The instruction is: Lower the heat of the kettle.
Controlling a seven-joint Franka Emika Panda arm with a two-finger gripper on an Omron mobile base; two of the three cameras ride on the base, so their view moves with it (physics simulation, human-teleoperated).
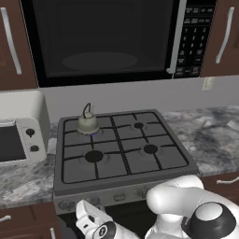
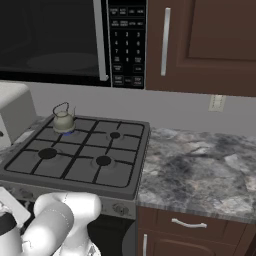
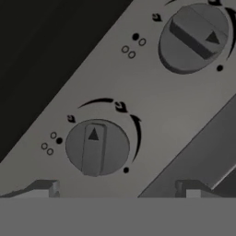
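Observation:
The small pale kettle (image 1: 87, 123) (image 2: 63, 121) with its thin dark wire handle sits on the stove's back left burner, a hint of blue flame under it. My gripper (image 3: 117, 189) hovers low in front of the stove's control panel (image 3: 152, 97), open, its fingertips (image 3: 46, 188) spread wide. Straight ahead, between the two tips and a little apart from them, is a round grey knob (image 3: 97, 147) whose ridge and arrow point toward the top of the hand view. A second knob (image 3: 196, 37) lies up and to the right, turned at a slant.
The stove (image 1: 121, 144) has four burners under dark grates. A white toaster oven (image 1: 21, 130) stands on the counter to its left and a microwave (image 1: 102, 37) hangs above. The marble counter (image 2: 200, 165) runs to the right, with dark cabinet drawers below.

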